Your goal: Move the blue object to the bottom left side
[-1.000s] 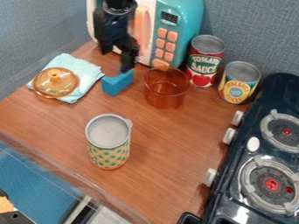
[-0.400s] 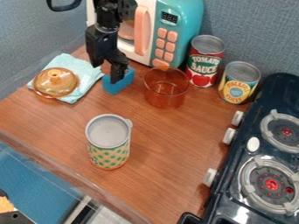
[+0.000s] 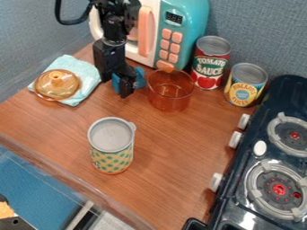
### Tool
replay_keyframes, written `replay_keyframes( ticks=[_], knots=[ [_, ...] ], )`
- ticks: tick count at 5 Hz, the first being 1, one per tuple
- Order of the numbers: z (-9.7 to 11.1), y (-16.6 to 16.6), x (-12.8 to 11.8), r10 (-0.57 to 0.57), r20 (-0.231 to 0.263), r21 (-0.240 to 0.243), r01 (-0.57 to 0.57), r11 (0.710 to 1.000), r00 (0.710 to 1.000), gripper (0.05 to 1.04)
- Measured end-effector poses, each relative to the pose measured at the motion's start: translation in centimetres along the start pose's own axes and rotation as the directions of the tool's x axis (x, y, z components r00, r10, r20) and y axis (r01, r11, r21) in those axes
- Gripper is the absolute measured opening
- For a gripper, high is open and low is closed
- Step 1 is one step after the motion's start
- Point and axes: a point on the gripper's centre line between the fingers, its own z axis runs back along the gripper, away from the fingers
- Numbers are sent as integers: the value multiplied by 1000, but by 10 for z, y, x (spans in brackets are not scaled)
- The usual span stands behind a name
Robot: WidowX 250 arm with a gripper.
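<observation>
From where I stand, the black robot arm (image 3: 114, 27) comes down from the far edge, and its black hand (image 3: 122, 89) is low at the far left part of the brown wooden tabletop (image 3: 171, 166). The blue block (image 3: 139, 79) is there also, partly covered by this hand. I cannot tell if the hand is apart, together or clamped on the block.

Just to the right of the block stands an orange transparent pot (image 3: 171, 93). To the left lies a pale blue cloth (image 3: 90, 72), with a round amber transparent lid (image 3: 57, 84) upon it. Behind the block is a turquoise and white toy microwave (image 3: 187, 21), and to the right of it stand a red can (image 3: 211, 63) and a yellow and blue can (image 3: 245, 85). Nearer to me is an upright yellow cylinder with green spots and a grey top (image 3: 112, 146). A dark toy stove (image 3: 292, 90) occupies the right side.
</observation>
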Motion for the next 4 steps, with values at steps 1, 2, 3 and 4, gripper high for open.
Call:
replay_keyframes(
  ticks=[1, 2, 3, 4],
  knots=[
    [0, -2, 2, -5, 0, 11, 5, 1000, 1000, 1000],
    [1, -3, 2, 2, 7, 8, -2, 1000, 1000, 951],
    [-9, -6, 0, 19, 14, 15, -19, 1000, 1000, 671],
    [-9, -8, 1, 37, 10, 21, -37, 999, 999, 615]
  ],
)
